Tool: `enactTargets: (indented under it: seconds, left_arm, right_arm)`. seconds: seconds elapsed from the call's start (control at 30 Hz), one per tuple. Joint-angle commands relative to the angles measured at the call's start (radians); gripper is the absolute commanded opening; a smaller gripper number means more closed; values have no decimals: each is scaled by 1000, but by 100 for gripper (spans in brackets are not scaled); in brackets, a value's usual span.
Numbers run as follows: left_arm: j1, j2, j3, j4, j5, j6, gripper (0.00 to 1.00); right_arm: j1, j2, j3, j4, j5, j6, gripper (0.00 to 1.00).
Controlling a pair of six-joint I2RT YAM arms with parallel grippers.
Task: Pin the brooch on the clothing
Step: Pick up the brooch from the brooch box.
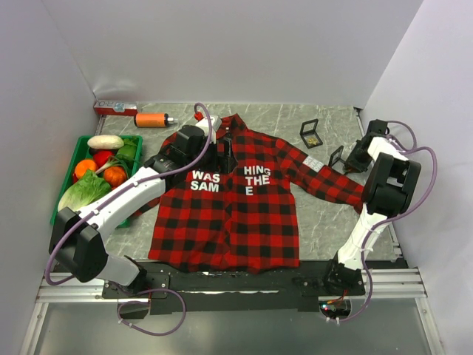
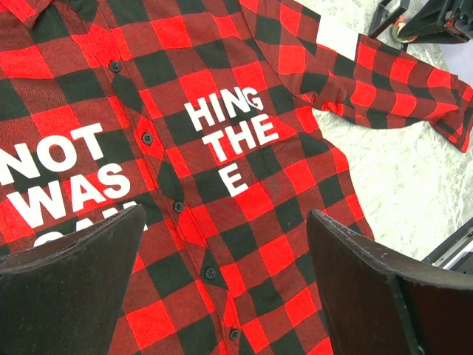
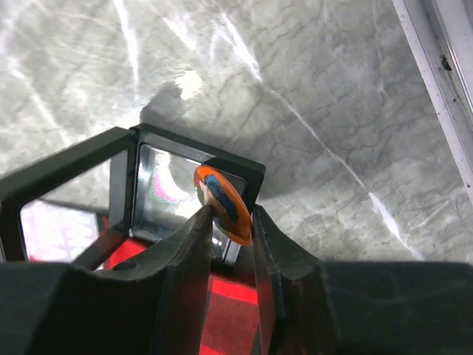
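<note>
Right hand (image 3: pixel 230 223) pinching orange brooch (image 3: pixel 222 201) by black case (image 3: pixel 192 146); left hand (image 2: pixel 225 248) wide over shirt (image 2: pixel 251 185).

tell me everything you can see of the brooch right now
The brooch is a round disc with an orange rim and a blue-and-dark centre, glossy like enamel. It stands on edge, pinched between the fingers of the right gripper, close in front of a black-framed display case with clear panes, over the grey marbled table. Its pin is hidden.

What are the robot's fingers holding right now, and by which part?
The right fingers pinch a small round orange-and-blue brooch by its lower edge. The left fingers hang open over the red-and-black plaid shirt, holding nothing.
</note>
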Motion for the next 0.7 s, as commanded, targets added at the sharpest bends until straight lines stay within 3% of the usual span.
enactTargets:
  seconds: [0.0, 0.67]
  left_arm:
    - [-1, -1, 27, 12, 14, -11, 96]
    - [-1, 5, 27, 15, 36, -17, 96]
  right_arm:
    - [-15, -78, -22, 57, -20, -1, 32]
    - [-15, -144, -111, 126, -42, 12, 28]
